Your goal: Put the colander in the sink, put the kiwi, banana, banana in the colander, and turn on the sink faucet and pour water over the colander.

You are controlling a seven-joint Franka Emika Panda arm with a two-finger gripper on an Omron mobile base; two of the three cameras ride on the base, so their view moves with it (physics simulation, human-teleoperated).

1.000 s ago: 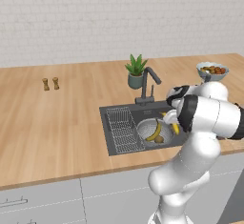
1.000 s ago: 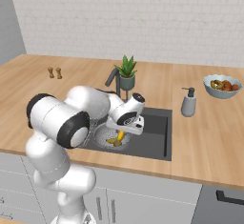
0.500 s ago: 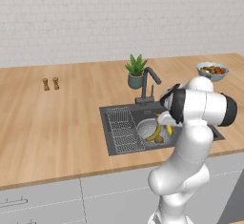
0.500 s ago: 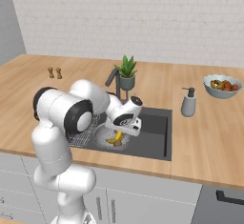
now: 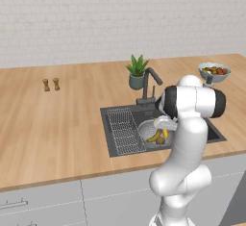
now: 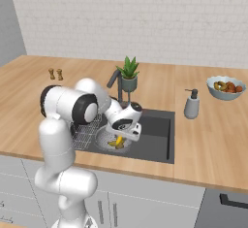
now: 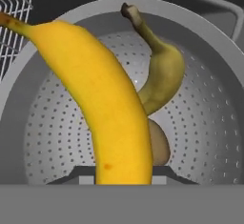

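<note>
Two bananas in play, one already down. Counter (image 5: pixel 57 124) spans the frame; sink (image 5: pixel 121 145) sits centre-right of the left base view with its wire rack (image 5: pixel 122 131) on the left side. Colander (image 7: pixel 209 123) is in the sink, fills the hand view. Sink faucet (image 5: pixel 148 78) stands at the sink's back edge, no water visible. Gripper (image 6: pixel 127 134) hangs over the colander at frame centre of the right base view, clenched on the bright banana (image 7: pixel 102 104), which runs from upper left to bottom centre in the hand view. Duller banana (image 7: pixel 162 70) lies inside the colander, upper right; kiwi (image 7: pixel 158 144) sits under it, partly hidden. Judged progress: colander placed, kiwi and one banana in, second banana not yet released; faucet step left. No labels or writing readable anywhere.
</note>
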